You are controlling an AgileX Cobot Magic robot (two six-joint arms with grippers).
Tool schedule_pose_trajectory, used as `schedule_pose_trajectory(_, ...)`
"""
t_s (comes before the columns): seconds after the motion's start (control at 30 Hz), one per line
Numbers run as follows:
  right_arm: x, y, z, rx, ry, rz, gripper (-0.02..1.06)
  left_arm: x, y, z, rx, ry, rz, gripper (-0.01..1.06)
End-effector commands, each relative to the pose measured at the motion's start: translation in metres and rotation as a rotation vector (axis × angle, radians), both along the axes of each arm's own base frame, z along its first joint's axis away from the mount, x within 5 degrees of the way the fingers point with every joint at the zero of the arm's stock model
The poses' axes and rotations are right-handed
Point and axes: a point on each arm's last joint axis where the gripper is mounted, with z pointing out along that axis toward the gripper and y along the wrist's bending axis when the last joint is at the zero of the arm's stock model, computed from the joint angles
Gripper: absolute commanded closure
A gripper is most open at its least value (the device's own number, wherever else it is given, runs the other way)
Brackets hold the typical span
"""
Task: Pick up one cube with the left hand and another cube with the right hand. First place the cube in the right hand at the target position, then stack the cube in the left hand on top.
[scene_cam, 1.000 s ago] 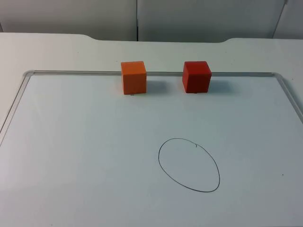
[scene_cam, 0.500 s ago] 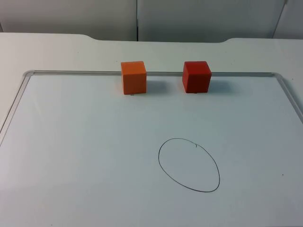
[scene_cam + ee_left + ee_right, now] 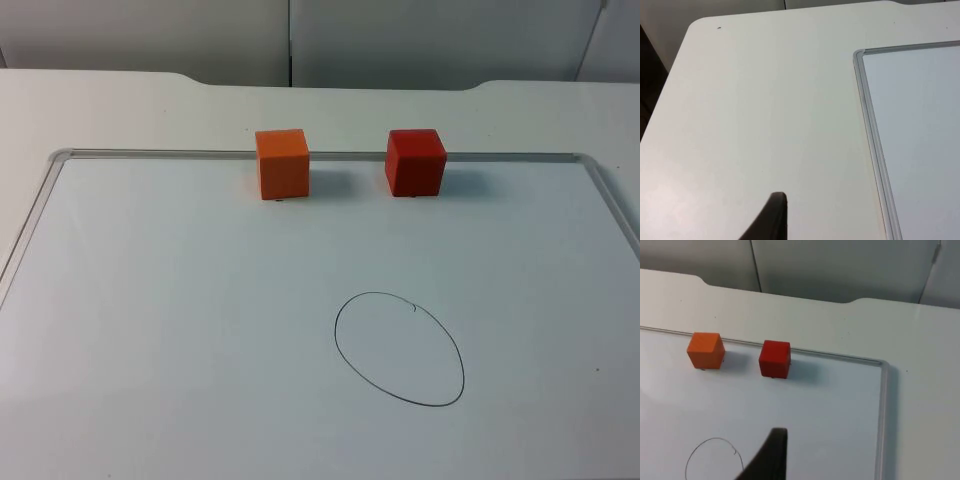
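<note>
An orange cube (image 3: 282,163) and a red cube (image 3: 415,162) stand side by side at the far edge of a whiteboard (image 3: 160,300), a cube's width apart. A hand-drawn black circle (image 3: 400,349) lies nearer the front, right of centre. The right wrist view holds the orange cube (image 3: 705,350), the red cube (image 3: 775,359) and part of the circle (image 3: 715,458); my right gripper (image 3: 771,457) hangs back from them over the board's right side. My left gripper (image 3: 772,219) is over bare table, left of the whiteboard's corner (image 3: 860,54). Neither holds a cube.
The whiteboard's raised metal frame (image 3: 350,155) runs just behind the cubes and along both sides (image 3: 884,405). White table (image 3: 120,110) surrounds it, ending at the grey partition wall (image 3: 400,40). The table's left edge (image 3: 665,85) drops off near the left gripper.
</note>
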Motion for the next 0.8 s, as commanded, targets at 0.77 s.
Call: schedule_pose_trajectory(0.77,0.211,0.113,-0.044,-0.053,0.288,0.065,0.05,-0.001,0.000,0.002,-0.002,-0.022,0.000,0.00)
